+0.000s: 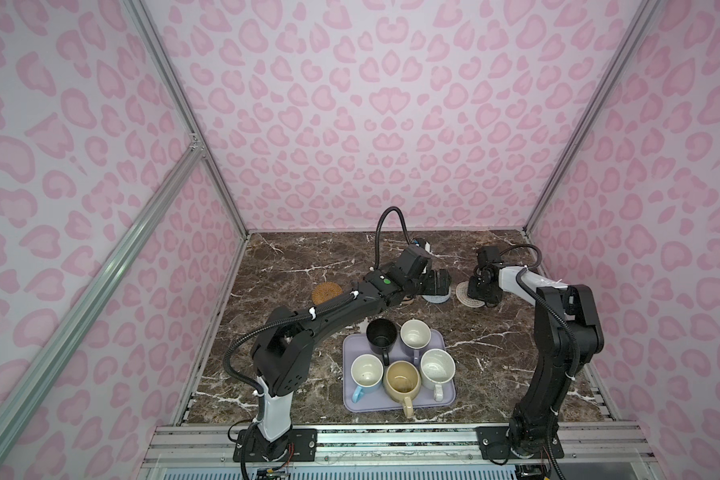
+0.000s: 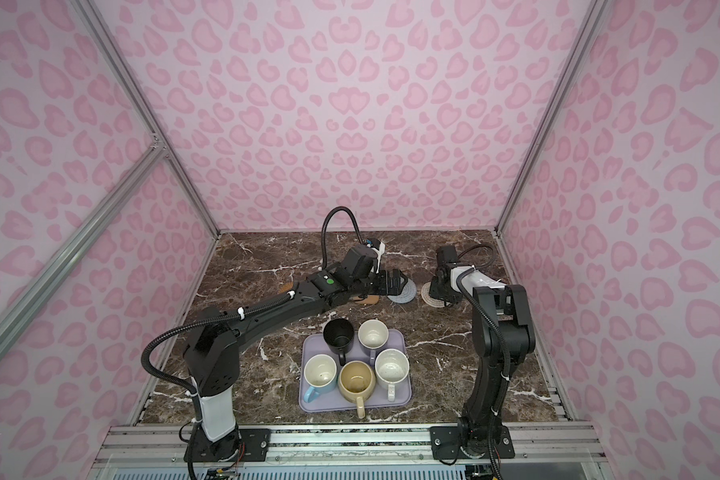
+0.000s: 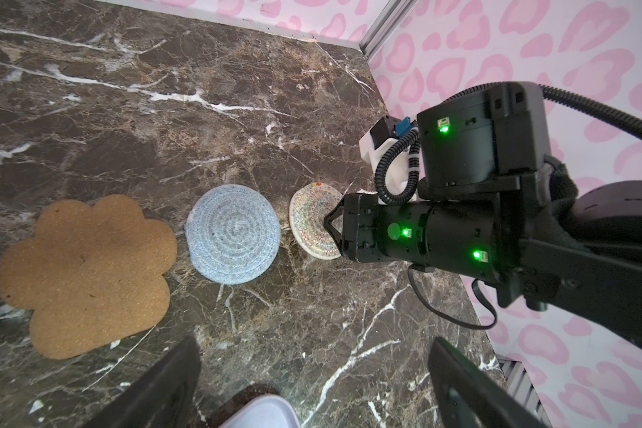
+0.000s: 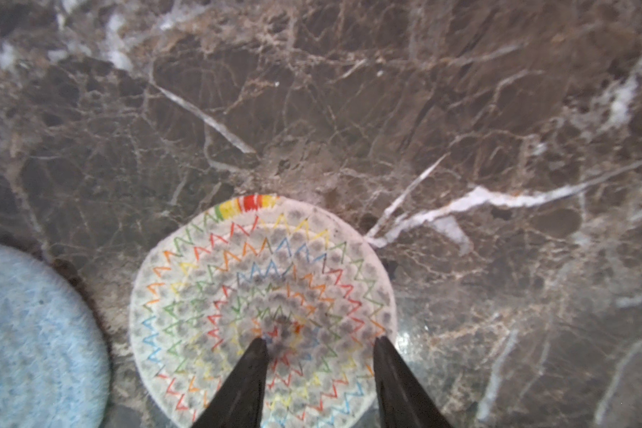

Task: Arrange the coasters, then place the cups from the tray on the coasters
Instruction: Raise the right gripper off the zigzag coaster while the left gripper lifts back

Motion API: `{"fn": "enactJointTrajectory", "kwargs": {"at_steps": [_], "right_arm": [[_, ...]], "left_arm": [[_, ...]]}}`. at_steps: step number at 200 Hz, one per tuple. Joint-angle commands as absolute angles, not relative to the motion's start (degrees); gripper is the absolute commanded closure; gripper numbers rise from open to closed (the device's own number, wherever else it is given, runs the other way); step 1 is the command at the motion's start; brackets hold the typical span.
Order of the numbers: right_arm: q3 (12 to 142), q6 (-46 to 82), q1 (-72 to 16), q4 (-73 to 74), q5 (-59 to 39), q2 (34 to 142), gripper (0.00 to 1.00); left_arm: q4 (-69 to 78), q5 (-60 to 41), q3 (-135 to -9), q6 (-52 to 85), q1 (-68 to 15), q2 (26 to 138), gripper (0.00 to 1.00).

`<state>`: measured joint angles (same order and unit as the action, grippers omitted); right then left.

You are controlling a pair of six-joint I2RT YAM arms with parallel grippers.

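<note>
- Cream woven coaster (image 4: 260,281): round, rainbow zigzag stitching, grey flecks, flat on worktop (image 4: 423,111).
- Right fingers (image 4: 245,381) parted above it; left fingers (image 3: 164,389) spread wide, empty.

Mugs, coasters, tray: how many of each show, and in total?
Handled mugs: 5 (black mug, lavender mug, light blue mug, yellow-beige mug, speckled white mug).
Coasters visible: 4 (round tan rattan coaster, tan paw-shaped coaster, round grey-blue knitted coaster, round cream woven coaster).
Flat lavender rectangular tray: 1.
Total: 10.
</note>
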<state>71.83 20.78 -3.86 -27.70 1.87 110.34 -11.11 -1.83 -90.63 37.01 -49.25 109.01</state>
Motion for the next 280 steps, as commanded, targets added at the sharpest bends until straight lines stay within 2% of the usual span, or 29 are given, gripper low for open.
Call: {"fn": "enactJointTrajectory", "kwargs": {"at_steps": [1,59,111,144,172,193,232,254,280], "right_arm": [[71.44,20.26,-3.99,-30.28,1.87,110.51,0.52],[74.5,18.83,-3.9,-30.26,1.93,108.29,0.33],[71.44,16.25,-8.15,-30.6,4.17,97.74,0.11],[65.29,15.0,-13.95,-24.42,8.12,84.71,0.08],[59.93,12.37,-15.54,-18.16,-0.57,74.24,0.02],[55.46,12.1,-15.55,-14.15,-5.4,68.87,0.02],[48.98,11.07,-15.45,-7.08,-18.51,63.16,0.02],[47.65,11.07,-15.78,-3.92,-27.42,63.56,0.02],[46.65,8.99,-19.98,-1.99,-26.38,64.26,0.02]], "left_arm": [[-10.81,-1.02,-90.01,37.26,-49.24,107.76,0.02],[-10.8,0.51,-88.56,37.11,-49.22,105.59,0.03],[-12.95,1.84,-84.46,35.58,-49.13,98.33,0.03],[-15.6,3.87,-81.52,34.96,-49.05,91.6,0.03],[-17.48,4.78,-78.84,34.52,-49.09,85.77,0.03],[-15.55,4.98,-73.45,35.17,-49.07,80.67,0.03],[-5.45,12.45,-57.8,35.74,-49.14,66.01,0.03],[-14.56,20.34,-57.67,40.88,-48.97,63.03,0.03],[-23.26,19.28,-58.93,40.28,-48.17,62.89,0.03]]}}
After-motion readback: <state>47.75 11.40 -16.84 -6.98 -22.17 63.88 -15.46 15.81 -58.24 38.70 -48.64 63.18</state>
